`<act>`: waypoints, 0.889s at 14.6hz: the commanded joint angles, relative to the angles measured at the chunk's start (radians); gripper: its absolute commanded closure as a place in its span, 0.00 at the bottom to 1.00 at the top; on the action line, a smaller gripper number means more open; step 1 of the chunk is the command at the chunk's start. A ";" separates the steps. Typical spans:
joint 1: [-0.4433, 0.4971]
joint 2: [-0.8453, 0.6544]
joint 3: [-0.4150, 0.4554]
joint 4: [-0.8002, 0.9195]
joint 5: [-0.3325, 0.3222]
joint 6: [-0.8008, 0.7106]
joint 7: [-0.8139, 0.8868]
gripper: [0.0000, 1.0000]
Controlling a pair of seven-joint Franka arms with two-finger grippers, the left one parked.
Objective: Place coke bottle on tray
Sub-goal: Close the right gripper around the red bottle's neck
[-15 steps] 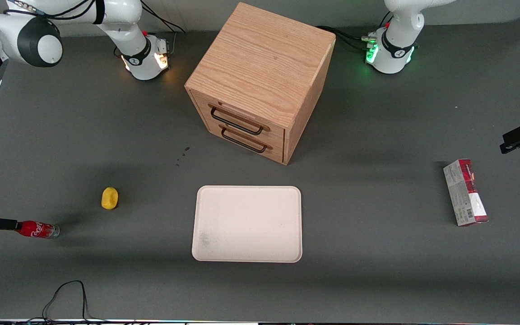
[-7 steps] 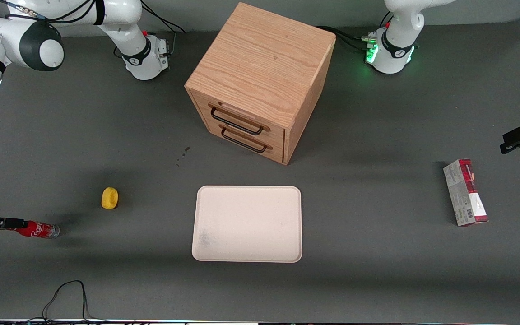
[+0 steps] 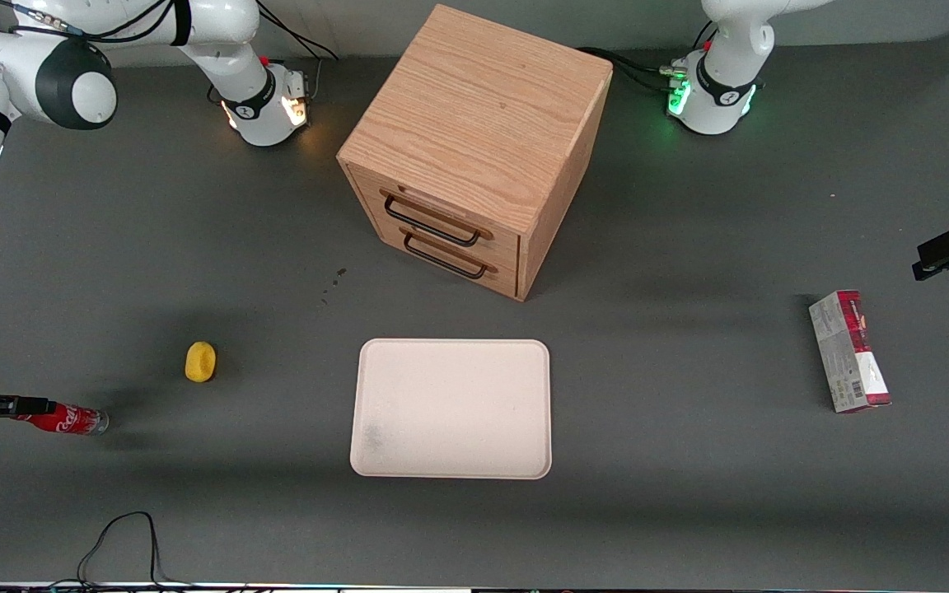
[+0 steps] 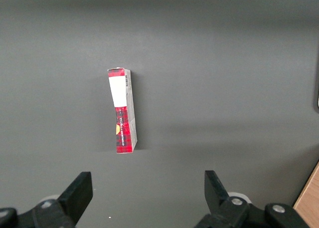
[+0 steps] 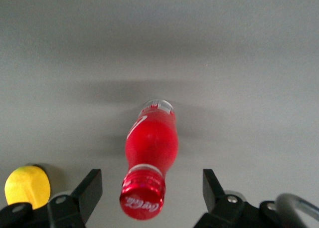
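Grey table (image 3: 689,511); wrist view: tool (image 5: 148,188) open astride coke bottle (image 5: 150,148).

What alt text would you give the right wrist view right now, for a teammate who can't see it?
The open gripper straddles the cap end of the coke bottle, one finger on each side with gaps between, over the grey table. A small yellow object sits beside one finger.
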 commanded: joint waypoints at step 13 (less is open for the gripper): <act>0.005 -0.037 0.003 0.001 -0.010 0.017 -0.070 1.00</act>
